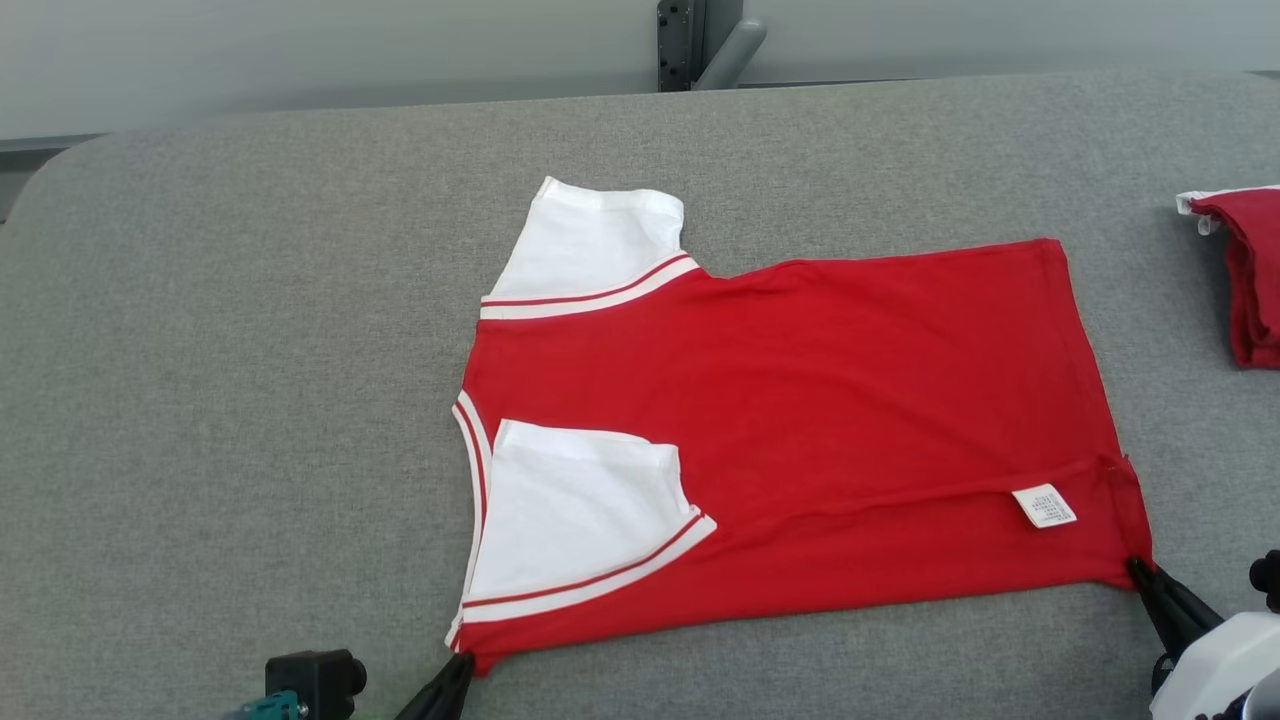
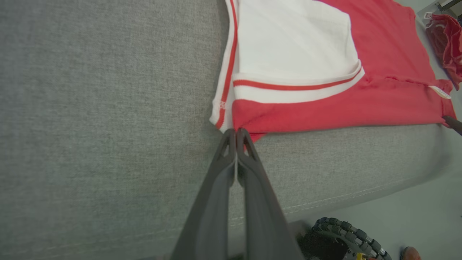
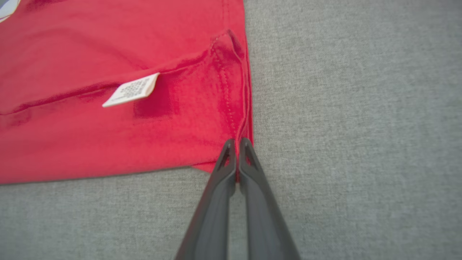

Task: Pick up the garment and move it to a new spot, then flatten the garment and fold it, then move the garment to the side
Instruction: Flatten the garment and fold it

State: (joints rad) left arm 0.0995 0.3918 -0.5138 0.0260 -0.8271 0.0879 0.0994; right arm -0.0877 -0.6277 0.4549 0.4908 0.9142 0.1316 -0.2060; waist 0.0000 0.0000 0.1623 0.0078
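Pinching the two near corners of the cloth, both grippers have their jaws pressed together. The left gripper (image 2: 236, 130) has its two dark fingers closed tip to tip on the near left corner of the garment (image 1: 800, 400), just where the white striped neckband (image 2: 224, 86) runs down to meet the red edge. A sliver of red cloth shows at the tips. The right gripper (image 3: 236, 141) is likewise clamped on the near right corner, at the bottom of the stitched hem (image 3: 225, 83), with red showing between its fingers.

From those two held corners the garment spreads away across the grey padded table (image 1: 250, 350), lying flat with its neck end to the robot's left and its hem to the right. Its near long edge runs almost straight between the grippers. One white sleeve (image 1: 575, 510) is folded inward and rests on the red body just beyond the left gripper; the other white sleeve (image 1: 595, 245) sticks out toward the far side of the table. A small white label (image 1: 1044, 506) lies on the red cloth near the right gripper, beside a seam that runs along the near part of the body.

Well apart, at the table's right edge, sits another red folded cloth (image 1: 1250, 280). A dark bracket (image 1: 690, 40) stands behind the table's far edge.
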